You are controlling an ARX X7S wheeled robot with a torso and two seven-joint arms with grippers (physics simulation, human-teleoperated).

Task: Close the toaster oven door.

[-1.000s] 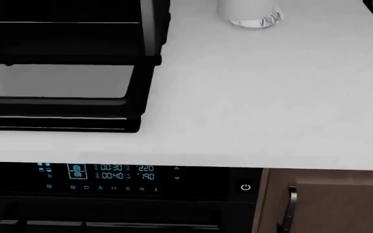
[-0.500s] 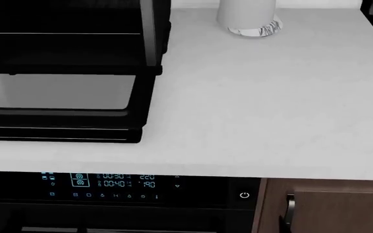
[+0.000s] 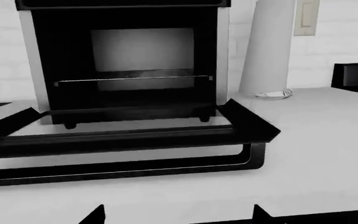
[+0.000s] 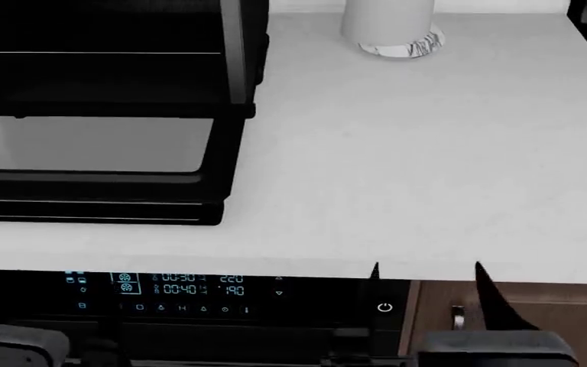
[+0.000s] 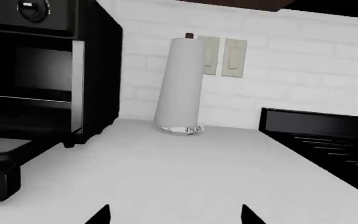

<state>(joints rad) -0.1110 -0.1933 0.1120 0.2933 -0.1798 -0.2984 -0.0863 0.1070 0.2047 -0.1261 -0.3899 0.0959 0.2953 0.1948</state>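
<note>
Toaster oven [image 4: 120, 46] sits at 10 o'clock on white counter [image 4: 406, 168] in head view, cavity exposed. Toaster oven door [image 4: 89, 145] folded flat toward counter edge, bar handle [image 3: 123, 165] on near side, so likely must be lifted from beneath. Right gripper [image 4: 426, 279] at 5 o'clock, fingertips spread, holding nothing, just past counter lip, well apart from door. Left gripper [image 3: 175, 214] faces door front, tips parted, empty, apparently staged for lift. Paper towel roll [image 4: 390, 23] at 1 o'clock, clear of door. Built-in oven display [image 4: 171, 289] glows below.
</note>
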